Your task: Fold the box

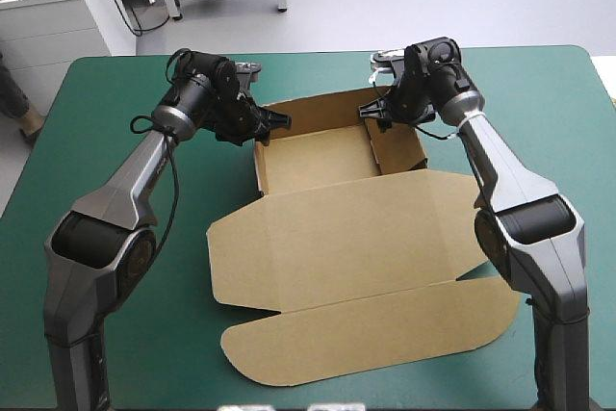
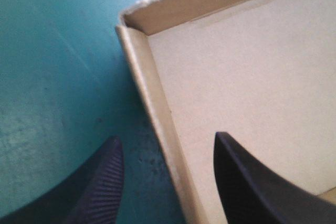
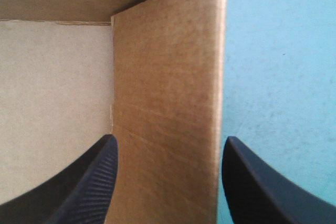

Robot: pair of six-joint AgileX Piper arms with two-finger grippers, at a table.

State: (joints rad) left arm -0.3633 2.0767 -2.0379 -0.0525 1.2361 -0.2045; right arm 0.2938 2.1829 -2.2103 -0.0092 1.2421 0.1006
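Observation:
The brown box [image 1: 356, 238] lies mid-table as an open tray [image 1: 318, 156] at the far side, with its lid flat toward the near edge. My left gripper [image 1: 276, 122] is at the tray's far left corner. In the left wrist view it [image 2: 167, 136] stands open astride the left wall [image 2: 149, 82], one finger over the teal-green cover and one over the tray floor. My right gripper [image 1: 373, 111] is at the far right corner. It [image 3: 169, 137] is open too, straddling the raised right wall [image 3: 168, 66].
The flat lid's rounded front flap [image 1: 375, 334] reaches close to the table's near edge. Teal-green cover [image 1: 115, 122] shows to the left and right of the box. The table's far edge [image 1: 308, 53] runs a short way behind both grippers.

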